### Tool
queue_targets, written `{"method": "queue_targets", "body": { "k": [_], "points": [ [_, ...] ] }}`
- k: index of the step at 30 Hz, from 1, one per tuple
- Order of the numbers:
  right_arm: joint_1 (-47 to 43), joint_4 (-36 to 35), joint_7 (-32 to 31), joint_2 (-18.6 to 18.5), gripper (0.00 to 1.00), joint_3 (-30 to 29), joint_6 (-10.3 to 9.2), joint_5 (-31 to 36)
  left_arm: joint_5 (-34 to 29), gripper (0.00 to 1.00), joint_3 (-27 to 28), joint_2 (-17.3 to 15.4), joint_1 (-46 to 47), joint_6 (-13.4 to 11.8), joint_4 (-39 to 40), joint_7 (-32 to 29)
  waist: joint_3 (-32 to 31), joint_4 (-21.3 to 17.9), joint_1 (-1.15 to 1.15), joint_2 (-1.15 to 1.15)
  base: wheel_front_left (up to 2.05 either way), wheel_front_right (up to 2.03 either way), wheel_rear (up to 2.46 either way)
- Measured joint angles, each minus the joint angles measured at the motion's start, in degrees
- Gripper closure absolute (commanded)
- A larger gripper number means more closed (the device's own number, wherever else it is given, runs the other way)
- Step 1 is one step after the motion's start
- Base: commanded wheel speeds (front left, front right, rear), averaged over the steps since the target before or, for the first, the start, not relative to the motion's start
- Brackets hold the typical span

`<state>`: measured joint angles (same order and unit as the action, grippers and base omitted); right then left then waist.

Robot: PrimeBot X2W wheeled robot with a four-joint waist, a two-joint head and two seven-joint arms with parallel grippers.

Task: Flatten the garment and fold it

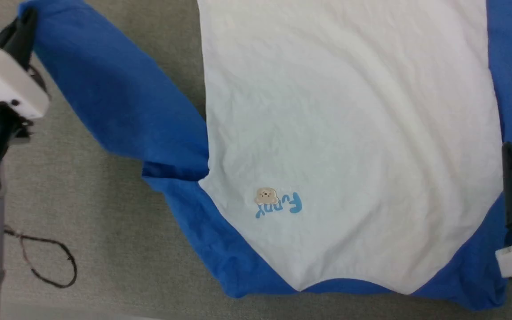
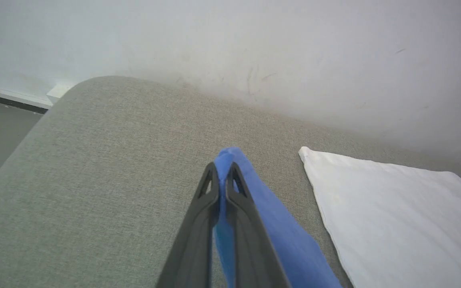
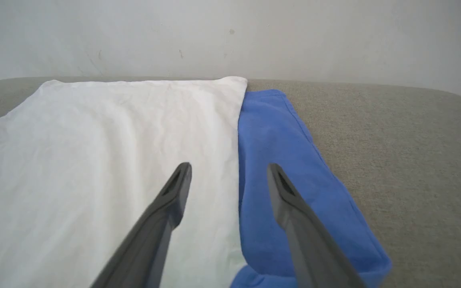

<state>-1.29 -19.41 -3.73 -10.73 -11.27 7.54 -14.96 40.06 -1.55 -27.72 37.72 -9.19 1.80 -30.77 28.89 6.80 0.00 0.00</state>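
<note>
One white shirt (image 1: 349,133) with two blue sleeves lies spread flat on a grey cushion (image 1: 105,249), with two grippers at its sides.
The left gripper (image 2: 222,170) is clenched on the cuff end of the shirt's left sleeve (image 1: 118,98). The right gripper (image 3: 228,170) is over the shirt's right edge, its fingers spread and holding nothing. One bear print (image 1: 266,195) marks the shirt's chest. One dark cord loop (image 1: 51,262) lies left of the shirt.
</note>
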Motion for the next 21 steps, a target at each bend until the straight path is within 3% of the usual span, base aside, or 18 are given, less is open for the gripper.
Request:
{"method": "queue_targets", "body": {
  "k": [8, 12, 21],
  "points": [
    [-2.24, 1.32, 0.83, 3.6, 0.0, 0.32, 0.0, 1.33, 2.94, 1.0, 7.48, -4.1, -7.8, -0.13, 4.03, 0.07, -6.84, 0.82, -0.01, 0.0, 0.0, 0.0, 0.0],
    [-3.81, 1.59, 0.9, 4.67, 0.0, -0.03, 0.0, 1.51, 3.33, 1.0, 11.14, -5.3, -12.31, -1.34, 5.88, 0.11, -9.82, 1.25, -0.01, 0.0, 0.0, 0.0, 0.0],
    [-4.35, 1.63, 0.91, 6.36, 0.0, 0.09, 0.0, 2.23, 4.6, 1.0, 14.12, -5.14, -18.13, -2.96, 8.78, 0.0, -13.78, 2.32, -0.01, 0.0, 0.0, 0.0, 0.0]
  ]
}}
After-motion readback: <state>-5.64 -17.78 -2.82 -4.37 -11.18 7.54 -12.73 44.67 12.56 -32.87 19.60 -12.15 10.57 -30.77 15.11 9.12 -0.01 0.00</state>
